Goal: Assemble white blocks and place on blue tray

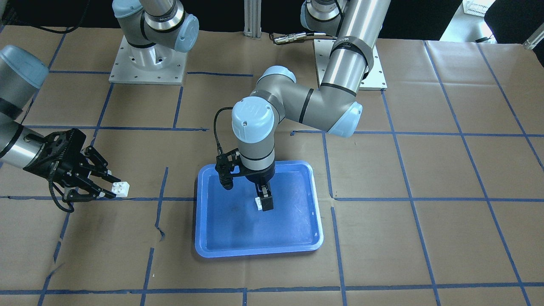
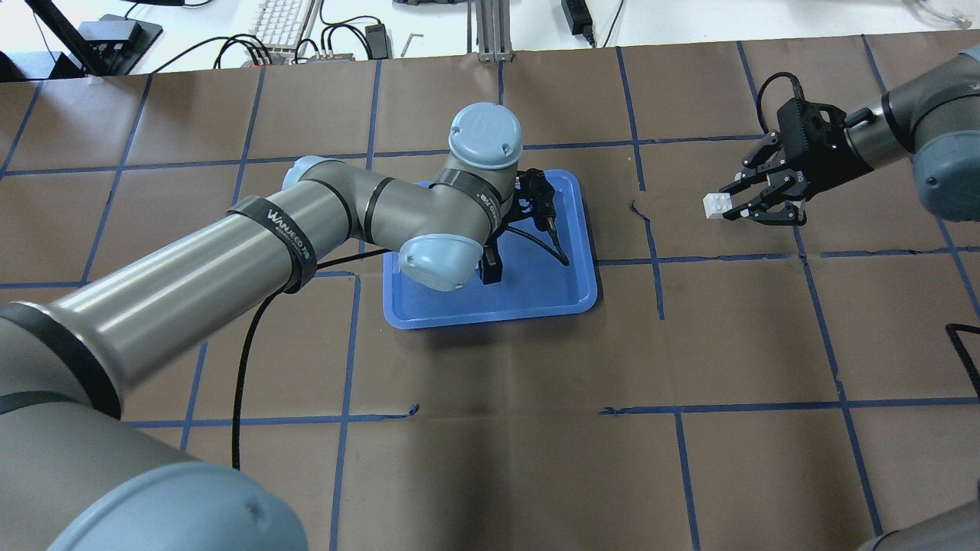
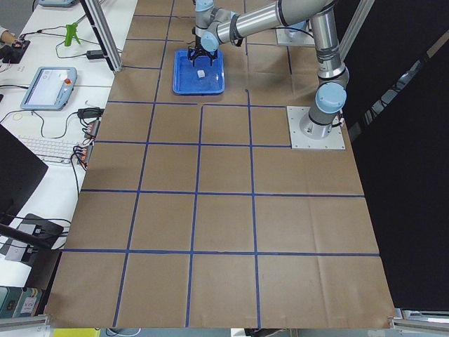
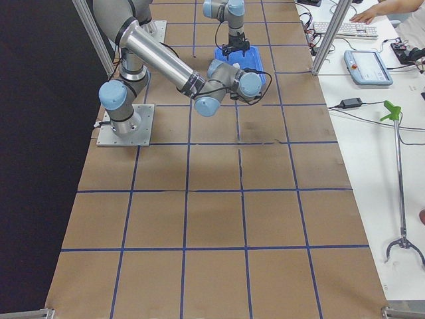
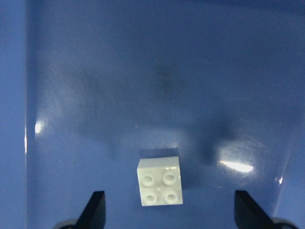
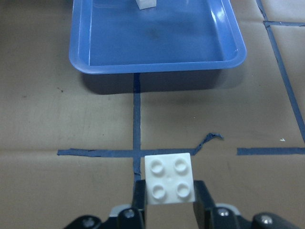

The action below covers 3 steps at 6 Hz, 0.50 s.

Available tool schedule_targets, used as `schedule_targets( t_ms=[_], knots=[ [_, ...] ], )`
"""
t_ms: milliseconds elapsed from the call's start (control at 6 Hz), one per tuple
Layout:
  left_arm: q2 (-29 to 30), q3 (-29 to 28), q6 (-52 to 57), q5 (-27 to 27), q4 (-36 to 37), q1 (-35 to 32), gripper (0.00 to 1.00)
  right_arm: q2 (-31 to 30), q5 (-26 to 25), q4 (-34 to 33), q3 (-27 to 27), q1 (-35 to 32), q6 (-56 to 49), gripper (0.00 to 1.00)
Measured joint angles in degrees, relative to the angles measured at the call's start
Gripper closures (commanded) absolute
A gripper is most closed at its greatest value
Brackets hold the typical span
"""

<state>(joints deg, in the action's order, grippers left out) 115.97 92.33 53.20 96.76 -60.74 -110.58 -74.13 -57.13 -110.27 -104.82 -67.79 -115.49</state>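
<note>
In the front-facing view, the left gripper [image 1: 265, 200] is seen hanging low over the middle of the blue tray [image 1: 238, 238]. The loose white block [image 1: 258, 203] lies on the tray floor at its tips. The right gripper [image 1: 112, 187] is held well outside the tray, off one short side, with the held white block [image 1: 120, 188] pinched at its fingertips.

In the overhead view, the tray's centre is covered by the left arm's wrist. Only taped brown paper [image 2: 689, 321] is seen between the tray and the right gripper.

In the left wrist view, the jaws are seen spread wide. The loose block sits studs-up between them, touched by neither finger [image 5: 96, 210].

In the right wrist view, the held block is seen clamped studs-up, with the tray's raised rim straight ahead and the loose block beyond it.

A clash of the two grippers is judged the main risk, since the space above the loose block is occupied by the left one. The rim could be clipped on a low approach. The unheld block could also slide on the glossy floor when pressed.
</note>
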Motion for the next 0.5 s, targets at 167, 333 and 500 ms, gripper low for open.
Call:
schedule_targets(
  t_ms=[167,333,500],
  knots=[
    [-4.4,-3.0,-4.1,0.0,-9.9,2.8,0.01,-0.3,0.0,-0.1,0.0,-2.1,1.2,0.69],
    [-8.7,-6.2,-6.8,-0.1,-20.2,5.1,0.01,-0.5,0.5,-0.8,0.0,-4.6,3.2,0.68],
    [-12.7,-8.0,-8.2,-0.5,-27.8,6.4,0.01,-0.4,1.4,-3.0,-0.2,-7.8,6.6,0.67]
  ],
)
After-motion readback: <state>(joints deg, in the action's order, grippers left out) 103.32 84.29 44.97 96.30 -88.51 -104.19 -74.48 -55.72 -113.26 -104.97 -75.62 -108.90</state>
